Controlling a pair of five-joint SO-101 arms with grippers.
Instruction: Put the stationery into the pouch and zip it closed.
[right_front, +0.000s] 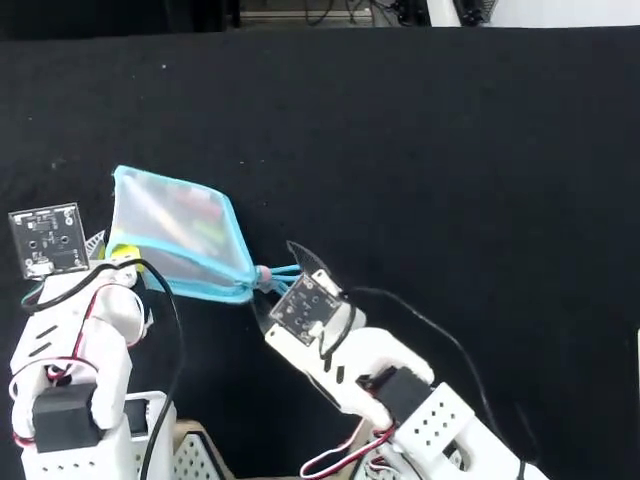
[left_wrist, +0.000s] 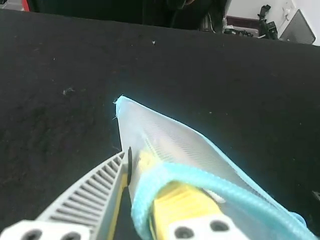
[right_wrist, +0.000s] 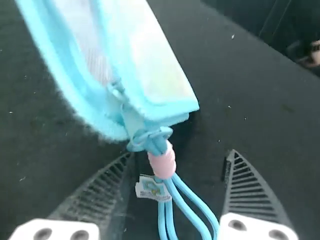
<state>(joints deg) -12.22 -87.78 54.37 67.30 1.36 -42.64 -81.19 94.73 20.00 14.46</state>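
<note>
The translucent pouch (right_front: 175, 232) with light-blue trim is held up above the black table, and colourful stationery (right_front: 190, 218) shows through its side. My left gripper (right_front: 118, 256) is shut on the pouch's near-left edge. In the left wrist view the blue zipper edge (left_wrist: 200, 182) is pinched between the grey ribbed finger (left_wrist: 100, 187) and the yellow finger (left_wrist: 182, 205). My right gripper (right_front: 282, 280) stands open at the pouch's near-right corner. Its two fingers straddle the zipper pull cord (right_wrist: 167, 200) and pink bead (right_wrist: 163, 163) without touching them.
Black cloth (right_front: 450, 160) covers the table, with wide free room to the right and behind the pouch. Both arm bases stand at the near edge. A small label (right_wrist: 151, 189) hangs on the pull cord.
</note>
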